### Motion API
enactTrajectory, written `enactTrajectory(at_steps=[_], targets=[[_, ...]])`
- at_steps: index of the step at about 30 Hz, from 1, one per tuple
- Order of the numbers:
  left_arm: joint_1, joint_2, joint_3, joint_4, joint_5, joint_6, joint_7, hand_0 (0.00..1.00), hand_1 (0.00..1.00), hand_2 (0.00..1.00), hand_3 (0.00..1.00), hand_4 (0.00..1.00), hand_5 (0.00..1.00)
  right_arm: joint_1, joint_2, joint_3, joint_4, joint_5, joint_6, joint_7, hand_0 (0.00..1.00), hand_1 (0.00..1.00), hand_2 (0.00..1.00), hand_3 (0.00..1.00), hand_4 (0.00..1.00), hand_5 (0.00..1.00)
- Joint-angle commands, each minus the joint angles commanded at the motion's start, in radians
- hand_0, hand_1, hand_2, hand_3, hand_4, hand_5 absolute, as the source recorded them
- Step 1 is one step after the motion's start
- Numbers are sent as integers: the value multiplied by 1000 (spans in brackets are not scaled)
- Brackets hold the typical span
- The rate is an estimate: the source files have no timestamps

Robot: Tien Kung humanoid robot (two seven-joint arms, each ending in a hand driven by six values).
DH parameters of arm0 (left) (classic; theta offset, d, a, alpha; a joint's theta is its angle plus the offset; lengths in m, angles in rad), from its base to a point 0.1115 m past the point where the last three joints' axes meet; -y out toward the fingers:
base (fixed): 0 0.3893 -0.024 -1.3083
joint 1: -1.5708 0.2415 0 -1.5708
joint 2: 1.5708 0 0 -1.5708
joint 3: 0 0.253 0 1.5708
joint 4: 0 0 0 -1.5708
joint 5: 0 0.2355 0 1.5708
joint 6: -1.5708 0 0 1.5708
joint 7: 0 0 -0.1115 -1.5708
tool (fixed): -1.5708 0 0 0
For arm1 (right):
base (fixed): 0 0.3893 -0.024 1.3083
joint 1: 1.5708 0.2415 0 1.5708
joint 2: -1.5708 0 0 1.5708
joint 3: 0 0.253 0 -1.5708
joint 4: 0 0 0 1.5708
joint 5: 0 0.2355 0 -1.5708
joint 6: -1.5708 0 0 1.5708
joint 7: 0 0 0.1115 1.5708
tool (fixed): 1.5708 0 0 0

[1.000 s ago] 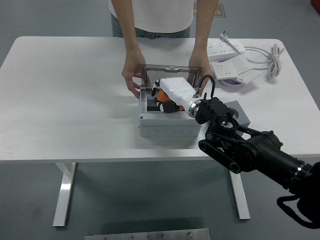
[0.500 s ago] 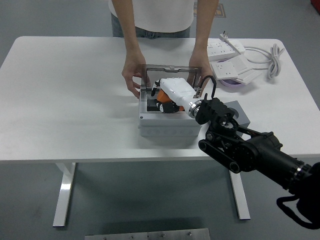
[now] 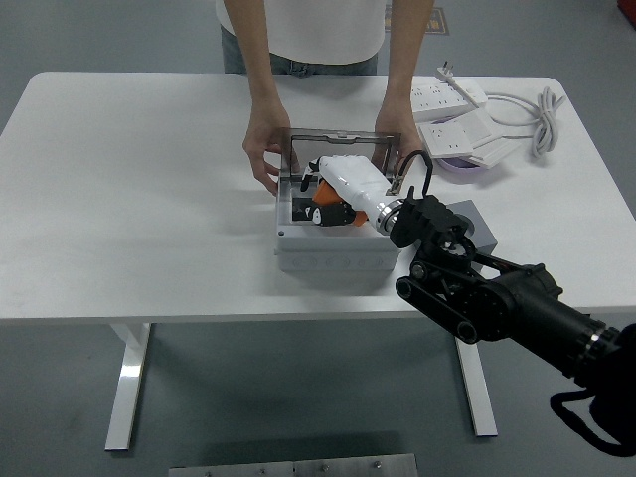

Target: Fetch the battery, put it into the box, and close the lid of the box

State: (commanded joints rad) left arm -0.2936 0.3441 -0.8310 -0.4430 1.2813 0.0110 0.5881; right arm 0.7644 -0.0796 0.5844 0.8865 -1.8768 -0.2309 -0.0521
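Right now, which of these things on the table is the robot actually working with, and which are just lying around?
Part of the job:
- the orange battery, held in the robot's right hand inside the box
- the grey box
- its clear lid, held up by a person's hands

Just lying about:
- white power strips with their cable
- small grey block

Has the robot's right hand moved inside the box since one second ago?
Barely: the right hand holding the orange battery has shifted slightly sideways.
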Motion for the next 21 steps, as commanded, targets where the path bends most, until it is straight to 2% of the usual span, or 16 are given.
enactTrajectory(at_steps=[5, 6, 11, 12, 21], targets=[[-1, -1, -1, 0, 3, -2, 0, 632, 698, 573, 541, 500, 2, 0, 1, 0, -2, 8, -3, 8, 365, 366, 423, 509, 761, 310], [-2, -1, 0, 0, 2, -3, 0, 632, 698, 573, 541, 500, 2, 0, 1, 0, -3, 10, -5, 12, 472, 413, 472, 508, 784, 344], [-3, -2, -1, 0, 6, -6, 1, 632, 698, 573, 541, 500, 2, 0, 0, -1, -5, 17, -10, 22, 472, 413, 472, 508, 784, 344], [-3, -2, -2, 0, 6, -6, 1, 632, 698, 573, 541, 500, 2, 0, 1, -1, -5, 18, -11, 23, 530, 425, 482, 516, 797, 364], [-7, -5, -4, 0, 12, -11, 3, 632, 698, 573, 541, 500, 2, -1, -1, 0, -6, 23, -16, 31, 533, 431, 485, 518, 787, 346]])
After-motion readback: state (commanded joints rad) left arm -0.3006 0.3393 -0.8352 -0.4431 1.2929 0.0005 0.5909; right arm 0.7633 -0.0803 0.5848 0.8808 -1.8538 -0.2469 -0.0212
